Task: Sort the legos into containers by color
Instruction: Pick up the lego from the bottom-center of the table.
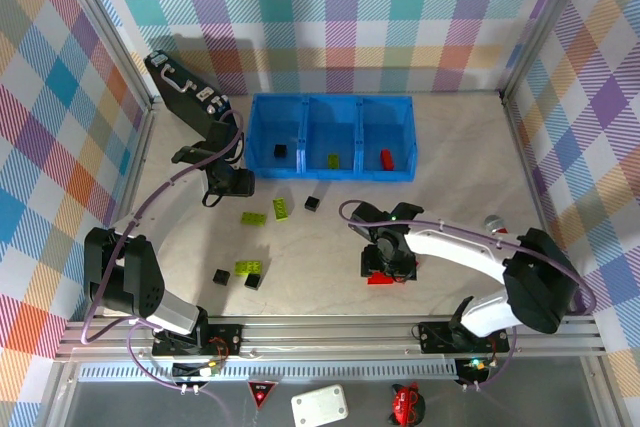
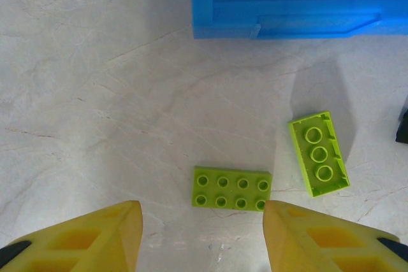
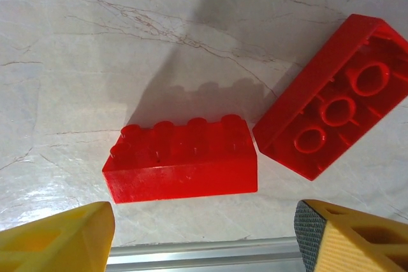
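Top view: the right jaws hang over two red legos [image 1: 381, 278] near-right on the desk [image 1: 450, 187], with the blue tray [image 1: 330, 99] well apart, far.

Right wrist: those jaws stand apart and empty. One red brick [image 3: 182, 160] lies just ahead, its long axis across the gap.

Left wrist: the left jaws stand apart and empty, a green plate [image 2: 231, 188] ahead.

No writing readable.

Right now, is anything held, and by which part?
Nothing is held. Both jaws stand open: left near a green brick, right near a red brick.
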### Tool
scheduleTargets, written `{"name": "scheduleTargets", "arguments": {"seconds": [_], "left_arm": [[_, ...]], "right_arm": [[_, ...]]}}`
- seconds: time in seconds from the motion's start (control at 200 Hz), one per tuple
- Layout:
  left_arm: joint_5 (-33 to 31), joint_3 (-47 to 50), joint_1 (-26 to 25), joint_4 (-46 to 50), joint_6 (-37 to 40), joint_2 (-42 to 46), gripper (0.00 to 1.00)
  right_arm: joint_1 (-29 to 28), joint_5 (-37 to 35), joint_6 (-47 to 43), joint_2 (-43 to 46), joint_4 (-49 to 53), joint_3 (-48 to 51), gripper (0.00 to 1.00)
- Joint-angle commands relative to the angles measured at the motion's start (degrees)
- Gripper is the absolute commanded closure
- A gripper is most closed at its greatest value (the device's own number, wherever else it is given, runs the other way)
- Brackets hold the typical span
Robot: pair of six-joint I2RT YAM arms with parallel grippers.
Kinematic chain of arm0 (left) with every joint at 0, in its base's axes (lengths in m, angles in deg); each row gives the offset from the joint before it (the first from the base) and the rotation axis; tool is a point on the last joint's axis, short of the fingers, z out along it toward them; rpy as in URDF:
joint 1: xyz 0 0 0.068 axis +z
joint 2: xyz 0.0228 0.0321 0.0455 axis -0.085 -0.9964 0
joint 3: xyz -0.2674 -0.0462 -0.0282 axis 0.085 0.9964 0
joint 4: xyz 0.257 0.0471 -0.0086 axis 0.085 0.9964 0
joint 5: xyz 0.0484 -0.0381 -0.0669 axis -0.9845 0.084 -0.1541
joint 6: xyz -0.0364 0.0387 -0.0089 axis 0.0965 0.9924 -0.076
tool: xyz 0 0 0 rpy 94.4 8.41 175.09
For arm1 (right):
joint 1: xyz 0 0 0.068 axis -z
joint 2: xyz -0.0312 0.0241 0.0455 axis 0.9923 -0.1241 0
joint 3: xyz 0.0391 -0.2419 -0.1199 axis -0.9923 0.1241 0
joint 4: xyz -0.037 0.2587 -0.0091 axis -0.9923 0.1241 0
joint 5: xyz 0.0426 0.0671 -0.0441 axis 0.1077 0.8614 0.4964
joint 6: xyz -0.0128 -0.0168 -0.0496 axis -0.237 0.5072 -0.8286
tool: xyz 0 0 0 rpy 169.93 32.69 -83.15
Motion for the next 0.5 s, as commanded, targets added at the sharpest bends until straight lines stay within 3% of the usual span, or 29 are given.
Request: {"name": "scheduleTargets", "arguments": {"seconds": [0.0,0.495], "left_arm": [[-0.71,-0.77,-0.09,1.17,0.17,0.92,0.47],[-0.61,-0.76,-0.09,1.17,0.23,0.74,0.47]], "right_arm": [[-0.68,0.83,0.86,-1.12,-0.79,-0.01,0.24],[-1.21,1.02,-0.54,-5.51,-2.91,0.29,0.23]]}}
